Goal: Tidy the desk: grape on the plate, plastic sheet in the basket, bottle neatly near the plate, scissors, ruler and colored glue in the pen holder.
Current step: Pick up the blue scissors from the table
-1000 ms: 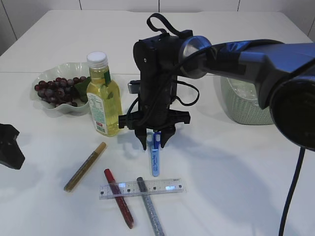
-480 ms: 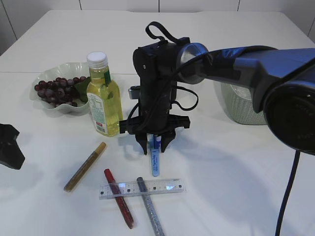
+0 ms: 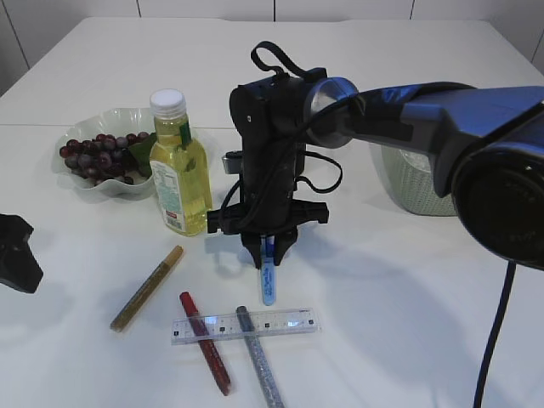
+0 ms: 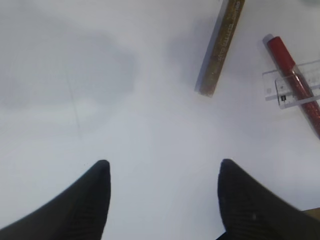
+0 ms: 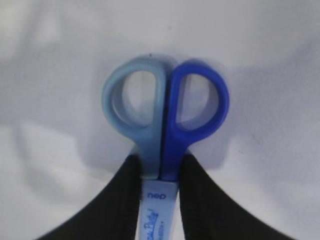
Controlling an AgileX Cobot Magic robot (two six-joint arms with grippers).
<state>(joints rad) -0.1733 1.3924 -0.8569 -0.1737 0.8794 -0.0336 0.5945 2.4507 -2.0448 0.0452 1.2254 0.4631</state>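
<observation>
Far left of the table (image 3: 408,280), my left gripper (image 4: 162,200) hangs over bare surface with its jaws spread and nothing between them. Behind it the grape (image 3: 95,157) lies in the plate (image 3: 81,127), and the bottle (image 3: 178,170) stands upright just beside that plate. In front: a gold glue stick (image 3: 146,289), a red glue stick (image 3: 204,342) and a silver glue stick (image 3: 259,357), the last two crossing under the clear ruler (image 3: 246,325); all lie flat, none yet in a pen holder, which I cannot pick out with certainty. Centre: my right gripper (image 5: 160,172) points straight down, its fingers (image 5: 125,200) pressed against both sides of the scissors (image 5: 162,117) just below the two finger loops, where the sheath begins. The scissors lie flat on the table, long axis running toward the front edge, loops toward the back, sheathed tip toward the ruler and just short of it. Handling judgement: light, rigid, smooth plastic; the neck below the loops is the narrowest stiff section, so the pinch there looks sound, though the long blade end may swing down on lifting. Slip along the sheath is the main risk. Far right, the basket (image 3: 416,183) stands behind my arm; no plastic sheet is visible from here.
</observation>
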